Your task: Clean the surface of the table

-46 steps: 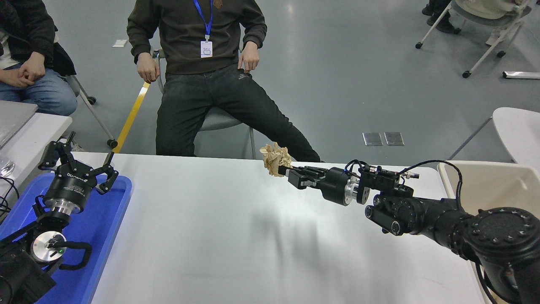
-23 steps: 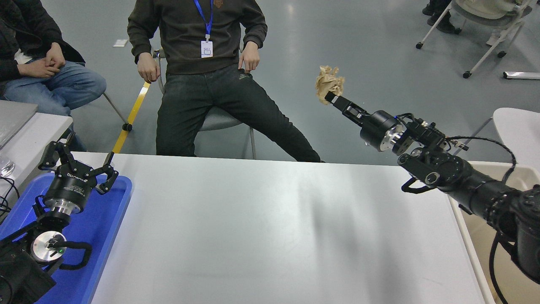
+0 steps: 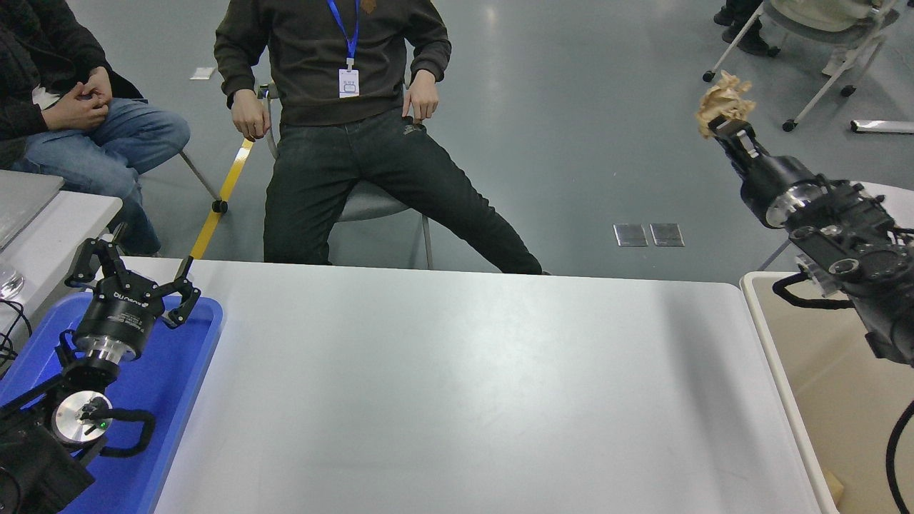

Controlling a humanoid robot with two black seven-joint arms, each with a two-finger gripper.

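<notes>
Right gripper [image 3: 722,123] is raised high at the right edge, above the far end of the beige bin [image 3: 762,335], jaws clenched on a crumpled tan paper wad [image 3: 725,101]. Left gripper [image 3: 132,280] is parked lower left over the blue tray [image 3: 187,371], jaws released. The white bench [image 3: 457,385] fills the middle, between tray and bin.

Faint "ROBOTIQ" — on left end effector [image 3: 132,275]
</notes>
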